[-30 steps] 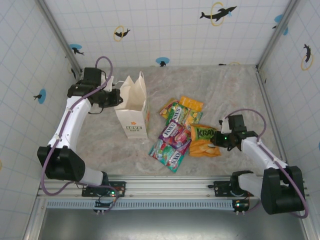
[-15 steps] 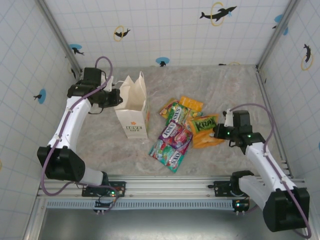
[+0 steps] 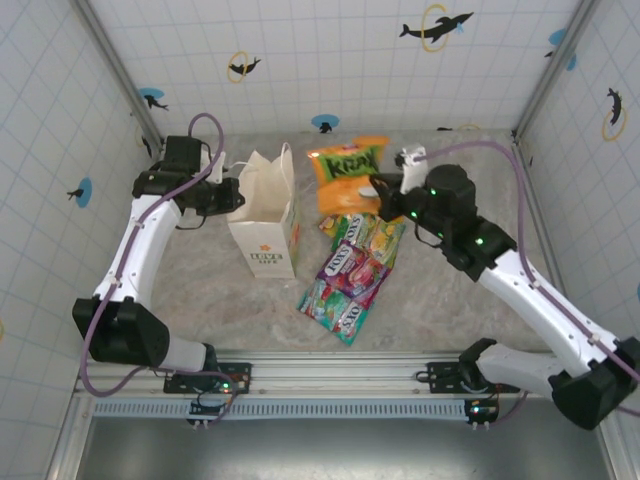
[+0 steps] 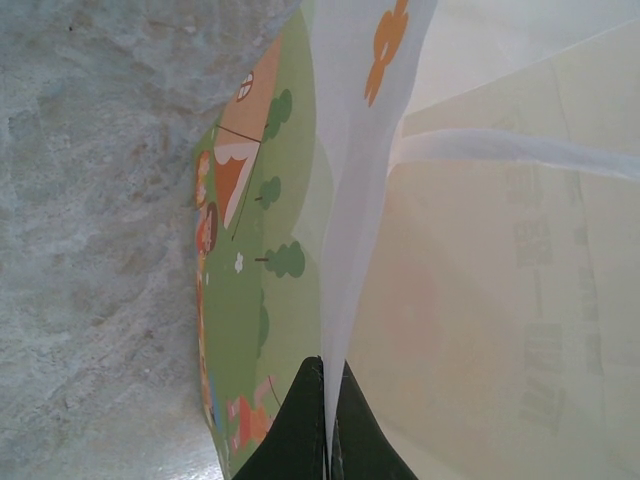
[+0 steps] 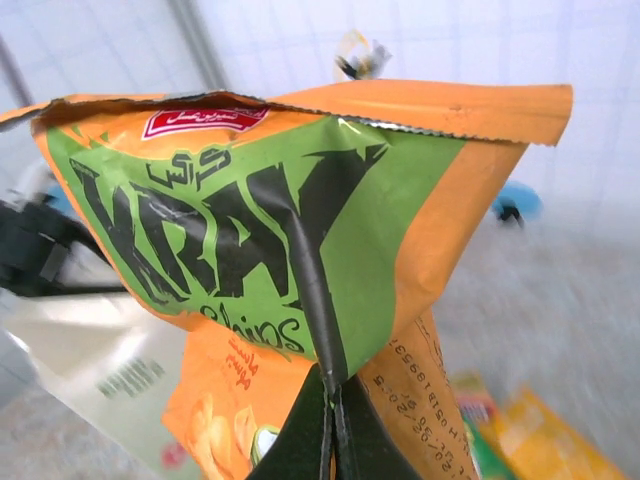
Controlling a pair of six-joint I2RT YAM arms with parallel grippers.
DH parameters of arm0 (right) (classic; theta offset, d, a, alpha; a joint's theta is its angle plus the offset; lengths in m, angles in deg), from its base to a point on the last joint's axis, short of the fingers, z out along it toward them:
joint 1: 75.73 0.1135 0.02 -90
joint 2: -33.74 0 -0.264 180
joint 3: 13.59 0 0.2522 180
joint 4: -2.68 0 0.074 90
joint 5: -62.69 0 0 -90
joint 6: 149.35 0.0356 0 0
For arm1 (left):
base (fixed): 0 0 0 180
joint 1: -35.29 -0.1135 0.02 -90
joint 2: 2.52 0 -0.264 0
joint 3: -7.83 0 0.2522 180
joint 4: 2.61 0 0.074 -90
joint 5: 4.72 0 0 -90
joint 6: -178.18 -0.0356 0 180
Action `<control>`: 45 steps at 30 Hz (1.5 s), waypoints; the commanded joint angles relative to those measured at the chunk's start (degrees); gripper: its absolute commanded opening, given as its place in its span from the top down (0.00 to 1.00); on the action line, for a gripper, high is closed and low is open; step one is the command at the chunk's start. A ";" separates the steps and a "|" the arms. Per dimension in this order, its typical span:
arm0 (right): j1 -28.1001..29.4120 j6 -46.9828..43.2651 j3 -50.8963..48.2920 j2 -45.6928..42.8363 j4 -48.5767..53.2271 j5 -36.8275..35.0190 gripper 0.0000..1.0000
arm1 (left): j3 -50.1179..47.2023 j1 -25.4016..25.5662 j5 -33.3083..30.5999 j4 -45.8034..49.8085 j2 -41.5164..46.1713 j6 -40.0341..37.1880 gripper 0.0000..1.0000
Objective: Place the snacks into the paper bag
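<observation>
Above the surface (image 3: 200,290), just right of the bag (image 3: 262,215), the right claw (image 3: 385,197) holds an orange packet (image 3: 347,168) aloft, shut tight on a fold in the middle of its face. The left claw (image 3: 232,197) is clamped on the bag's wall at the rim, propping the mouth. The other snacks (image 3: 350,265) lie piled beside the bag. That thin pinch on glossy film may slip, and the wide packet could catch the narrow mouth, crumpling or tipping the bag
</observation>
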 commanded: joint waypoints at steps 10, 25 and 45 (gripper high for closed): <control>9.71 -8.77 13.73 11.25 -25.15 1.92 1.00 | -0.63 -0.21 2.90 -1.95 2.70 4.42 0.77; 10.62 -16.39 17.75 19.23 -29.32 4.64 1.00 | -2.03 -0.13 -1.51 -8.17 9.72 12.22 0.60; -1.20 -20.46 35.24 39.00 -26.15 36.57 1.00 | -2.39 -0.20 -5.38 -8.61 11.97 12.23 0.91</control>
